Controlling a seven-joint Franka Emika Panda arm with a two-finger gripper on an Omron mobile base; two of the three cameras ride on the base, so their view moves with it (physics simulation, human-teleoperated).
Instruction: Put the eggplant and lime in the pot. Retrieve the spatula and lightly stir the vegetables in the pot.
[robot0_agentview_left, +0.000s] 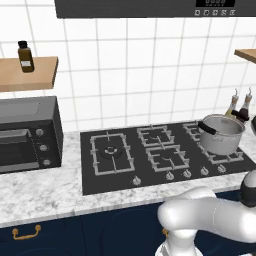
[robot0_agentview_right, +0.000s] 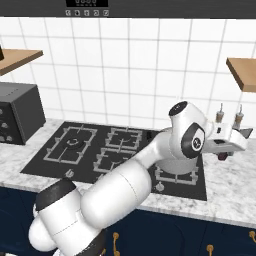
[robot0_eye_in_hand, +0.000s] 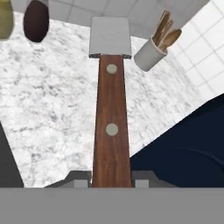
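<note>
Over the counter's right end, gripper (robot0_eye_in_hand: 111, 183) clamps the spatula (robot0_eye_in_hand: 111, 109) handle; pot (robot0_agentview_left: 220, 134) on stove's right burner.

no text, label, brand or number can be read anywhere. the display panel (robot0_agentview_left: 216, 3) at the upper right of the left base view, on the dark unit above the stove, shows pale digits too blurred to make out, with a row of small unreadable buttons beneath. the same display (robot0_agentview_right: 86, 2) sits at the top of the right base view, equally illegible.
</note>
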